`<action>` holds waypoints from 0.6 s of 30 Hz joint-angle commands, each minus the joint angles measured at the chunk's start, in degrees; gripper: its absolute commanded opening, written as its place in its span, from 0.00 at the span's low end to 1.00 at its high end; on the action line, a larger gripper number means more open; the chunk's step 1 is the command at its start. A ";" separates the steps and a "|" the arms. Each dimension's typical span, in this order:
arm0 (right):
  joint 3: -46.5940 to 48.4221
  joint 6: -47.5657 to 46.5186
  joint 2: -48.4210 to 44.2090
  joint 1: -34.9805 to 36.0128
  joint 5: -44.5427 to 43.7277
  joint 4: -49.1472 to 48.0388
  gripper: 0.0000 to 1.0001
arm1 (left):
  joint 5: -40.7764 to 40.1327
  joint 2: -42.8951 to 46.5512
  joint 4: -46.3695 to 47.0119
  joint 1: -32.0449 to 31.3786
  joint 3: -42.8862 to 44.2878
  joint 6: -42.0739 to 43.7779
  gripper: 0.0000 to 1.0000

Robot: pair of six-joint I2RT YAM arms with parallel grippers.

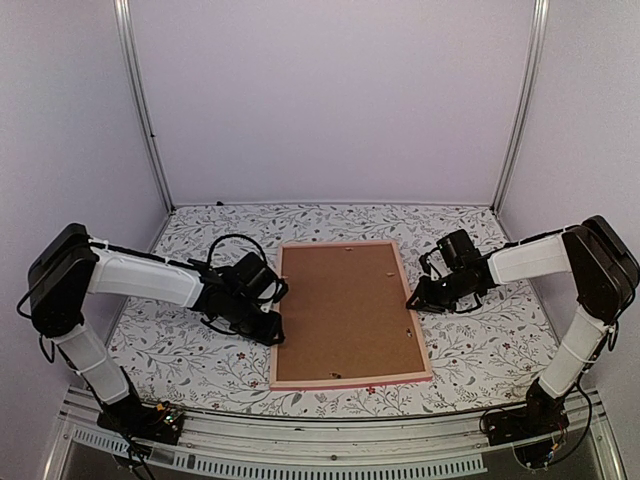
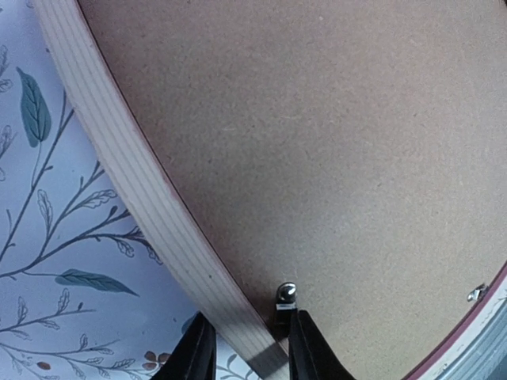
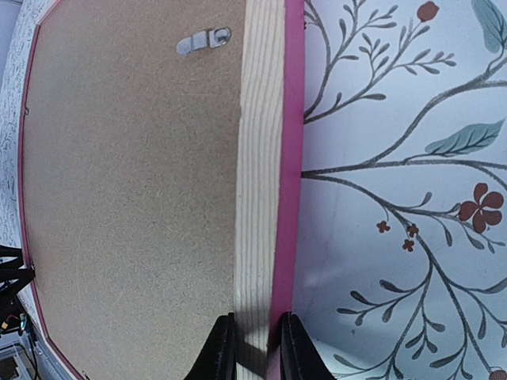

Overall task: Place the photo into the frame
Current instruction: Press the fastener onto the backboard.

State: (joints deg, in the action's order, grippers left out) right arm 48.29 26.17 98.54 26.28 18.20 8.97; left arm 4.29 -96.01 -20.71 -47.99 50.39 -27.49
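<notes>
The pink frame (image 1: 346,381) lies face down in the middle of the table, with its brown backing board (image 1: 345,310) up. The photo is not in view. My left gripper (image 1: 272,328) is at the frame's left rail. In the left wrist view it (image 2: 249,352) is shut on the rail. Its inner finger touches a metal turn clip (image 2: 285,294). My right gripper (image 1: 413,300) is at the right rail. In the right wrist view it (image 3: 253,352) is shut on that rail (image 3: 265,158).
The floral tablecloth (image 1: 480,350) covers the table. Grey walls and aluminium posts (image 1: 145,110) close in the back and sides. A metal rail (image 1: 330,440) runs along the near edge. Another clip (image 3: 203,39) sits on the board near the right rail.
</notes>
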 commanded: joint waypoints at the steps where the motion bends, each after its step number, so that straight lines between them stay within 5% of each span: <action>1: -1.46 -0.25 1.45 0.52 0.51 1.29 0.11 | 4.18 1.48 4.29 1.11 -1.76 2.24 0.21; 10: -1.28 -0.51 1.98 0.53 0.63 1.15 0.11 | 5.86 1.91 5.15 2.45 -2.35 1.59 0.20; 18: -1.09 -0.76 2.79 0.52 1.05 0.72 0.11 | 6.54 2.17 5.17 2.35 -1.72 1.34 0.53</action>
State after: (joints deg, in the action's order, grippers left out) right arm 48.29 26.15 98.61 26.24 18.37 8.93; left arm 9.26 -94.83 -17.50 -45.69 48.47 -26.83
